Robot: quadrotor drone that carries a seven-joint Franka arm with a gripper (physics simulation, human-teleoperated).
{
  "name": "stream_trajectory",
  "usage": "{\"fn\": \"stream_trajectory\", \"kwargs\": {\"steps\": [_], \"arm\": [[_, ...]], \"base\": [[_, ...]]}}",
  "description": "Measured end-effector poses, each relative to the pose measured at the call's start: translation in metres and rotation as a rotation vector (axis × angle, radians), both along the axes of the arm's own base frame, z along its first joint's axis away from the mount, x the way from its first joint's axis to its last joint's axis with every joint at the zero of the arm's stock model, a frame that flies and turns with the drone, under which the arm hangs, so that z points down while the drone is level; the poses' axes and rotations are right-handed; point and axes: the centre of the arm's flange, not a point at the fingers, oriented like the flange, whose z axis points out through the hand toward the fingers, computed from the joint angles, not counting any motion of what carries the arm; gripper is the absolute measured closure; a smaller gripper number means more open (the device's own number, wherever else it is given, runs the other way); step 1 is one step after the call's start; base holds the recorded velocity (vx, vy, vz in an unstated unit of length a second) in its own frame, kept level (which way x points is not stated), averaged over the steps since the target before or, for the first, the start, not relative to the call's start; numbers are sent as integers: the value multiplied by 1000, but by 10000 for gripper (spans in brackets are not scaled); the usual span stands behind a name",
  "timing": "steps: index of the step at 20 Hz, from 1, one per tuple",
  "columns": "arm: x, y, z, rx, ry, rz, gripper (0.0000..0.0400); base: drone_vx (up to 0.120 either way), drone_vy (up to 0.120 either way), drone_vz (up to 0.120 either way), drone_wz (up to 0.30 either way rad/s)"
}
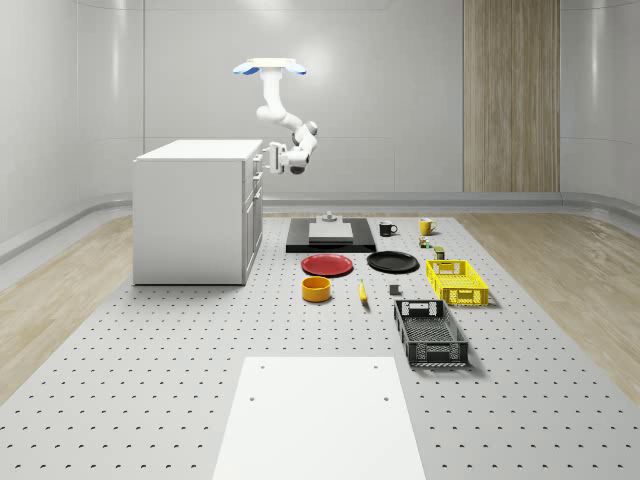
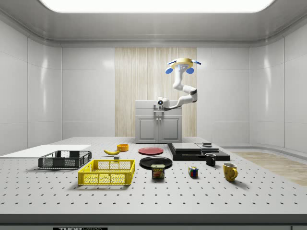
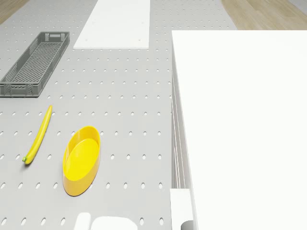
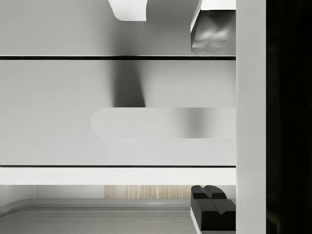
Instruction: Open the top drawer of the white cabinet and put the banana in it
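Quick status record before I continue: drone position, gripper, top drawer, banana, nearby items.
drone: hovering above the floor beside the white cabinet's drawer front
gripper: at the top drawer front, fingers either side of the handle in the wrist view
white cabinet: standing on the perforated floor
top drawer: appears closed
banana: yellow, lying on the floor, untouched
yellow round bowl: beside the banana
grey mesh crate: past the banana

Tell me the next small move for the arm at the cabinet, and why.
Probably close the gripper on the top drawer handle and then pull. The drone hovers beside the white cabinet, the fingers straddle the handle, the drawer looks shut, and the banana lies on the table.
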Motion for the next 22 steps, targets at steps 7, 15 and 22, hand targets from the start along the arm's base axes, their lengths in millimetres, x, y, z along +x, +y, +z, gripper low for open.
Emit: {"fn": "stream_trajectory", "kwargs": {"steps": [7, 15, 22], "arm": [[0, 7, 6, 0, 0, 0, 0], [0, 9, 9, 0, 0, 0, 0], [0, 9, 4, 0, 0, 0, 0]], "base": [[0, 0, 0, 0], [0, 0, 0, 0], [0, 0, 0, 0]]}}
